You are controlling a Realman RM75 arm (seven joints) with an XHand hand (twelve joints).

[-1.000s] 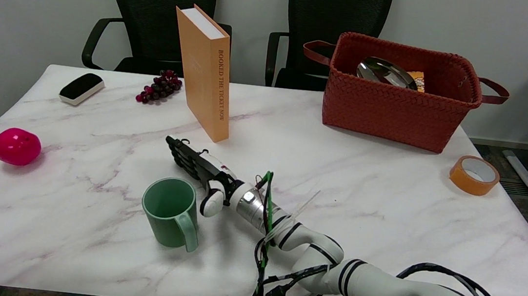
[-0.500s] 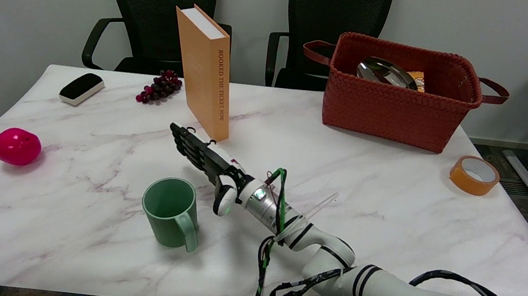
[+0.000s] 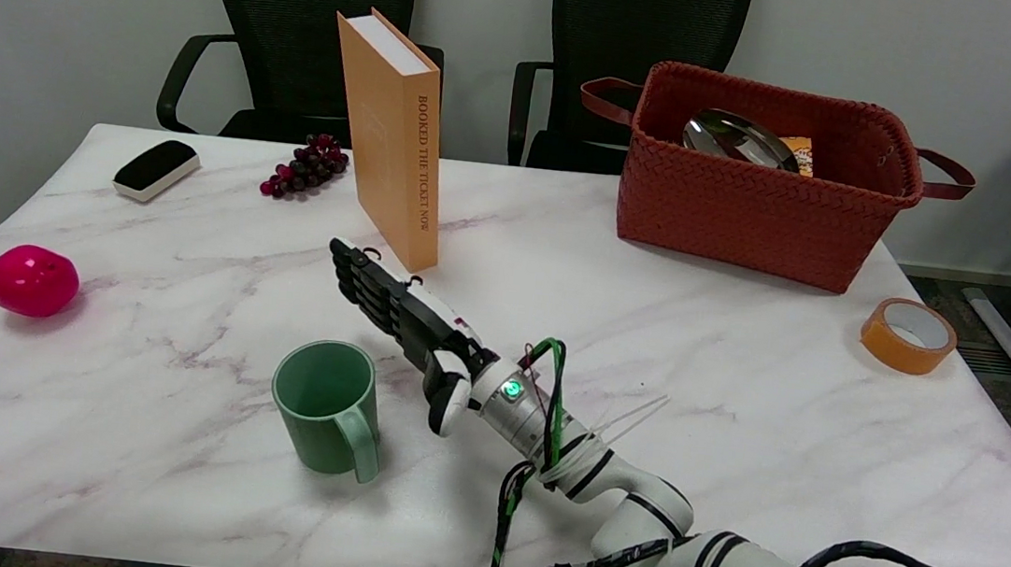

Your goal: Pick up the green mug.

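Green mug stands upright and ungrasped near the tabletop's front edge, its handle facing the right hand, whose empty fingers stretch out just beside it, so grasp and lift remain.

The scene was evenly and brightly lit, the light soft and coming mostly from above — shadows were short and faint. The pale green ceramic mug cast a small blurred shadow to its lower right on the white marble-patterned table, and the woven rust-red basket left a thin dark band along its base. The tall upright orange hardcover book threw hardly any shadow. No strong glare showed, only a mild sheen on the tabletop and a bright reflection on the shiny metal dish inside the basket. Focus was sharp across the frame — the book's spine lettering read clearly — with little visible edge distortion.
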